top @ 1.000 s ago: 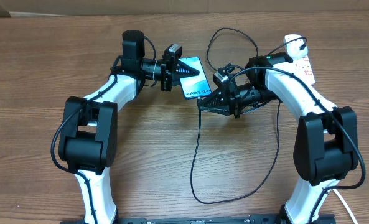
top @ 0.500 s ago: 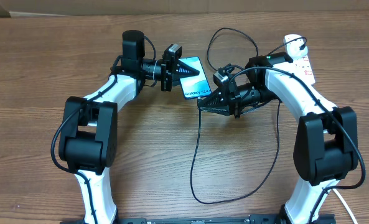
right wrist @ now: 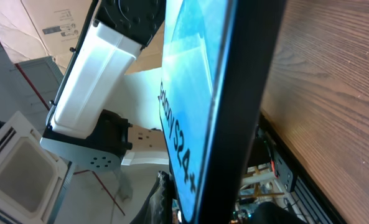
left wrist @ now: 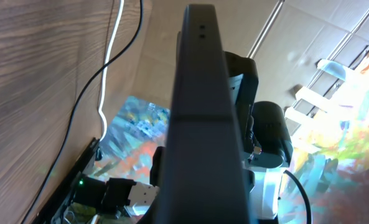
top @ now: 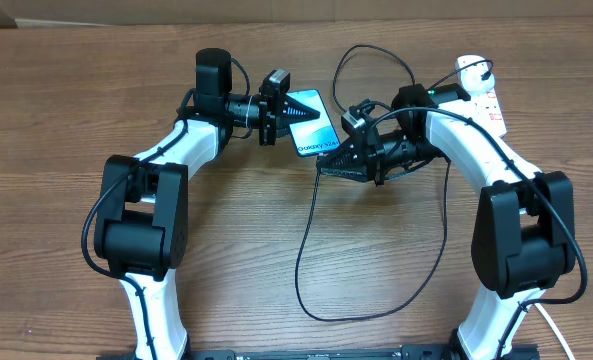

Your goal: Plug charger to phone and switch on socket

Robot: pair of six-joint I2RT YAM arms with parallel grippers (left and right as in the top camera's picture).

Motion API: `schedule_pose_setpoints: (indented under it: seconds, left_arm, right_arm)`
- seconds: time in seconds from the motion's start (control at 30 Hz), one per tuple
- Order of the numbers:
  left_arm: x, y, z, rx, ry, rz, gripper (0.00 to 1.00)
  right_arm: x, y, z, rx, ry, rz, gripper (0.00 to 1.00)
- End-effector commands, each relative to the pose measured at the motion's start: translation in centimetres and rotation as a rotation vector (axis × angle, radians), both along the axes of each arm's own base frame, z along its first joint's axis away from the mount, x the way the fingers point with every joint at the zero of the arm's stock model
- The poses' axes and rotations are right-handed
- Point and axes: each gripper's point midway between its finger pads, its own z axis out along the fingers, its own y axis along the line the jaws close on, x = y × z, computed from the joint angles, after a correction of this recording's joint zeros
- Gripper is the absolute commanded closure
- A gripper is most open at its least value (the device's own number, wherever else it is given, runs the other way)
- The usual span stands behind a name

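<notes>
my left gripper (top: 309, 112) was clenched on the slim black-edged phone (top: 314, 138) with light blue screen, over the middle of the wooden table (top: 66, 110). its long axis ran from the far side toward me, and its near short end lay just beside my right gripper (top: 326, 166), which seemed closed on the tip of the thin black charger cable (top: 311, 215), so the right arm was nearer for plugging

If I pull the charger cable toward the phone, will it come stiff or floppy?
Probably floppy: the charger cable lies in loose curving loops on the table, so it should trail rather than push. It looks thin, so likely light, adding little drag on the right hand. The big slack loop might snag while dragging.
</notes>
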Motion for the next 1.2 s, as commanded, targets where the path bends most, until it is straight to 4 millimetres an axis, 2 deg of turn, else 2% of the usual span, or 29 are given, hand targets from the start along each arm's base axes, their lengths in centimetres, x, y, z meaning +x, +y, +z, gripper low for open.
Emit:
schedule_pose_setpoints:
  seconds: [0.0, 0.33, 0.6, 1.17]
  left_arm:
    - [-1.4, -0.5, 1.0, -0.038, -0.012, -0.084, 0.96]
    - [-1.4, -0.5, 1.0, -0.039, -0.018, -0.085, 0.96]
    - [-1.3, -0.4, 1.0, -0.039, -0.016, -0.083, 0.96]
    - [-1.2, -0.2, 1.0, -0.038, -0.012, -0.077, 0.96]
  right_arm:
    - [0.4, -0.1, 1.6, 0.025, -0.03, -0.013, 0.96]
    - [0.5, -0.3, 1.7, 0.023, -0.019, -0.019, 0.96]
    - [-0.7, -0.5, 1.9, 0.021, -0.026, -0.005, 0.96]
    - [-1.0, -0.6, 1.6, 0.007, -0.043, 0.006, 0.97]
